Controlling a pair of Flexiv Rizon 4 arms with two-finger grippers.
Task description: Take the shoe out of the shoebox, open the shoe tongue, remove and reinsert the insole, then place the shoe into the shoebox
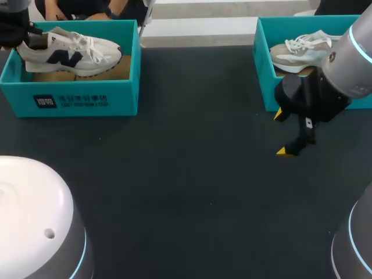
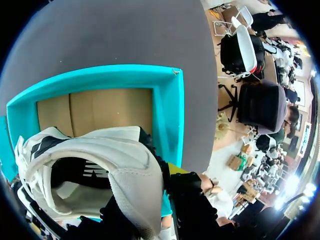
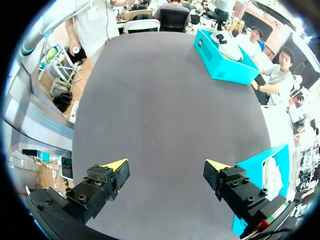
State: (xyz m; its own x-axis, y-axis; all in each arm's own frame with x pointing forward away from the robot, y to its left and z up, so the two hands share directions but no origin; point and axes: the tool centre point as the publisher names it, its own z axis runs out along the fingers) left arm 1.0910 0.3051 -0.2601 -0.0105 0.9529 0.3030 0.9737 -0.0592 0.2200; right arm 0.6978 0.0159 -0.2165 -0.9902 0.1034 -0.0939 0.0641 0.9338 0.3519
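The right arm (image 1: 344,68) was a smooth silver-grey tube ringed by a thin light-blue band, ending in a black wrist block. The right pincer (image 3: 166,167) had two blocky black fingers (image 3: 95,192) studded with round screw heads and capped with bright yellow wedge tips. The left arm (image 1: 29,209) had a white domed housing with one small round hole and a light-blue ring.

Counted on desk (image 1: 186,174): two teal shoeboxes, first shoebox (image 1: 70,99) and second shoebox (image 1: 263,75) right of it. Two shoes: white shoe (image 1: 75,52), beige shoe (image 1: 296,52).
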